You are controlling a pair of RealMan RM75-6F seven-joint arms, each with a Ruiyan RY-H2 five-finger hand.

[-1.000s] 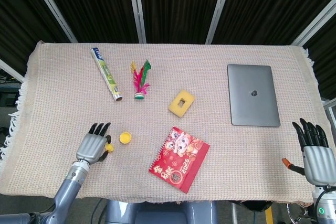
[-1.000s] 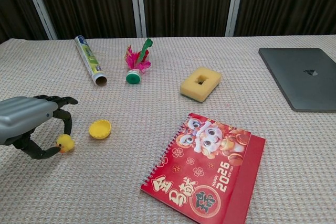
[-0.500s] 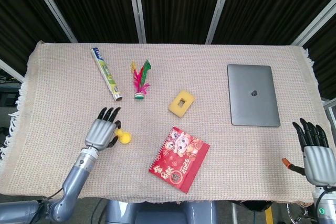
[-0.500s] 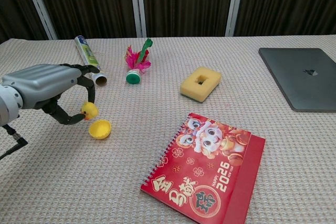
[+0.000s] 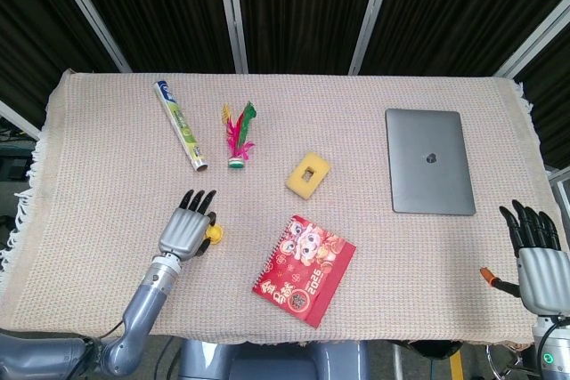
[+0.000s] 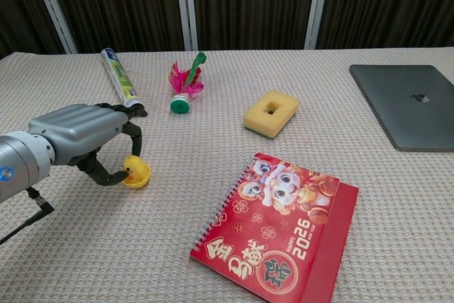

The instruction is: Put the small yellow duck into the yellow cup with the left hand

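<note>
Since the earlier frames the left hand (image 6: pixel 85 143) had carried the small yellow duck (image 6: pixel 131 168) rightward until it sat directly over the yellow cup (image 6: pixel 139 177). The duck was pinched between thumb and fingertip, its base apparently resting in the cup's mouth at the hand's 3 o'clock. This looked like the placing step, nearly finished; the next move called for the fingers to part and the hand to draw back without tipping the shallow cup. At the near right edge the right hand (image 5: pixel 537 260) rested with fingers straight, holding nothing. Further off lay the red calendar (image 6: pixel 280 225); the sponge (image 6: pixel 270 113) and laptop (image 6: pixel 409 103) lay beyond at the left hand's 2 o'clock.
</note>
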